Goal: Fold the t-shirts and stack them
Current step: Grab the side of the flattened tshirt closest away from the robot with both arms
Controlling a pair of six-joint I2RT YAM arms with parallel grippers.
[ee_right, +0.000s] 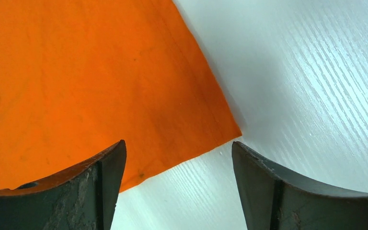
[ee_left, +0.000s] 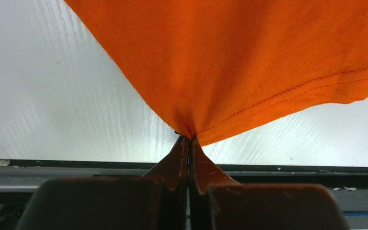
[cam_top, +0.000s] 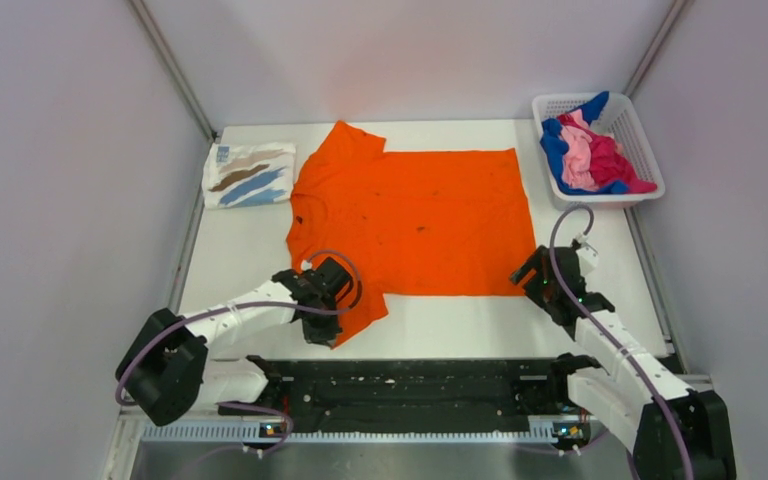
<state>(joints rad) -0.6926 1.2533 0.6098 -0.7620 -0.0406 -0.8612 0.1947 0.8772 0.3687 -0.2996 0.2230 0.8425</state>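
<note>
The orange t-shirt (cam_top: 415, 220) lies spread flat in the middle of the surface (cam_top: 460, 322). Its long axis runs side to side: the collar points to your left and the hem to your right, with one sleeve at the far edge and the other nearest the arms.

The left claw (cam_top: 322, 330) is pinched tight on the near sleeve (ee_left: 206, 127), right at its stitched hem, and the cloth rises into a small peak at the tips. The right claw (ee_right: 178, 148) hangs spread apart over the near hem corner (ee_right: 223, 127), holding nothing; that corner sits between its fingers rather than inside the bite.

The step looks like a lengthwise fold of the near edge:
- Bring the right claw down and slightly right, so both layers of the corner are caught before it closes.
- Lift both ends together and low, keeping the edge taut between them.
- Carry it towards the far side parallel to the long axis, so the fold line stays straight.

A folded white streaked t-shirt (cam_top: 250, 173) rests at the far left, just beside the collar. The basket (cam_top: 647, 152) at the far right holds more crumpled t-shirts (cam_top: 585, 150).
</note>
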